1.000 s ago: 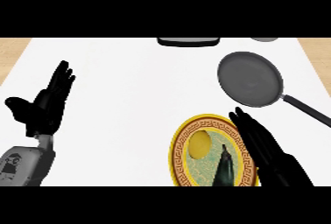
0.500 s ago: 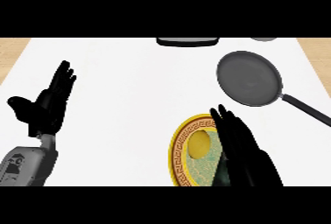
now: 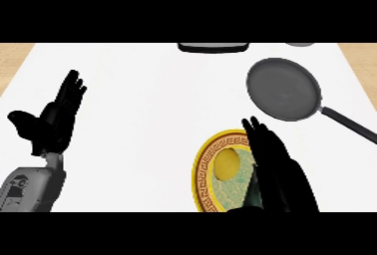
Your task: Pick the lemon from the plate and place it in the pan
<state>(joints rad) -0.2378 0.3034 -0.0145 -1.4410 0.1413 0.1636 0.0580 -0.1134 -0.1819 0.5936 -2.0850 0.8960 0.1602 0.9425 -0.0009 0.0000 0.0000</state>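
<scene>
So far nothing is being carried: the pan (image 3: 284,88) is sitting bare, well beyond the right hand (image 3: 276,164), whose straight, empty fingers are hovering over the plate (image 3: 202,167). Just left of those fingers the lemon (image 3: 227,164) is lying unlifted. The left hand (image 3: 55,119) is resting open far leftward.

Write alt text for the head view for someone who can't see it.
The right hand, fingers straight, reaches over a gold-rimmed plate beside the lemon lying on it. A grey pan sits empty beyond the plate, and the left hand rests open at the left edge.
</scene>
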